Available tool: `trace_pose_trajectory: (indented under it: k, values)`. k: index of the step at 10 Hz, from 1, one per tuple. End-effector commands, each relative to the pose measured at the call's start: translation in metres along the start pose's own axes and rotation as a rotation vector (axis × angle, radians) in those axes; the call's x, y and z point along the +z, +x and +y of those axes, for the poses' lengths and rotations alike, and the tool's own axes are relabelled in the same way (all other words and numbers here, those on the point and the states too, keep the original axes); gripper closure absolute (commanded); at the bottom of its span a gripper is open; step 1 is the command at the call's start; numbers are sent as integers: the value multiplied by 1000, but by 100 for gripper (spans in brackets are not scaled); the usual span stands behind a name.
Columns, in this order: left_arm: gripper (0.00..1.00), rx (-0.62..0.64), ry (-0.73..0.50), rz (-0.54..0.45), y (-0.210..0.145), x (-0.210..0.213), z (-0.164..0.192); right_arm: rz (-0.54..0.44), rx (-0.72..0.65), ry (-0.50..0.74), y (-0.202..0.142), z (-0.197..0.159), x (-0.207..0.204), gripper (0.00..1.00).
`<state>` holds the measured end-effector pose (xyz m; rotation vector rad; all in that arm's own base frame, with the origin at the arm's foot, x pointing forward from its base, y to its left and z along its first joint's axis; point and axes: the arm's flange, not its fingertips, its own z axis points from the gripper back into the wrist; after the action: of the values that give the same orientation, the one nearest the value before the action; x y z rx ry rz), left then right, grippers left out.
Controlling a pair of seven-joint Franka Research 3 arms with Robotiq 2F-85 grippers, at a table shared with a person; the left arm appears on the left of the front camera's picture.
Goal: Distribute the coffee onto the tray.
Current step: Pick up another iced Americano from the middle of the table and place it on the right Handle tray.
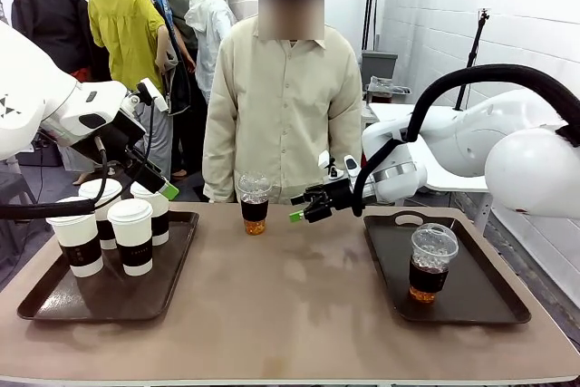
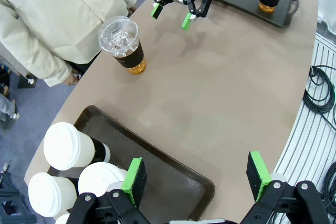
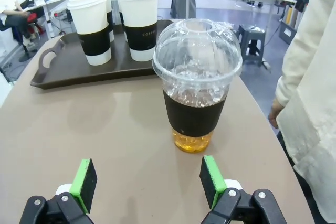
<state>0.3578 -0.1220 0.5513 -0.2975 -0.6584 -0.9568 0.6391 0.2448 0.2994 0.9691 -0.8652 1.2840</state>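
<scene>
**Front view; the table is read as a clock face with 12 o'clock at the far edge.**

**Obscured.** Of the four white paper cups with white lids and dark brown sleeves (image 1: 134, 235), the two rear ones are partly covered by the front pair and by the left gripper (image 2: 197, 178). The sleeve print is too small to read. The left wrist view cuts off the lowest lid at its bottom edge.

**Containers.** The dark brown rectangular handled tray (image 1: 41, 305) at 9 o'clock holds all four paper cups, grouped at its far end. The matching dark brown tray (image 1: 494, 301) at 3 o'clock holds one clear dome-lidded plastic cup (image 1: 431, 263). This cup shows ice on top, a dark sleeve around the middle and amber liquid below. A second clear dome-lidded cup (image 1: 255, 204) stands on the bare brown tabletop (image 1: 290, 314) at 12 o'clock. It is just in front of the person in a beige shirt (image 1: 281, 97) and outside both trays.

**Grippers.** The left gripper hangs above the 9 o'clock tray with its green pads wide apart, holding nothing. The right gripper (image 3: 148, 181) faces the 12 o'clock cup from its 3 o'clock side. Its jaws are spread wide, near the cup but not touching it.
</scene>
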Motion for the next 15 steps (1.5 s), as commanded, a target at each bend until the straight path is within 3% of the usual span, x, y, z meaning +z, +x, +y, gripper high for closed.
trace_pose_trajectory:
  k: [1,15]
  values:
    - [0,-6,-2,8,0,1,3,-27,-27,-28,6,-16,-17,0]
    - [0,-6,-2,8,0,1,3,-120,-79,-77,-2,-36,-69,0]
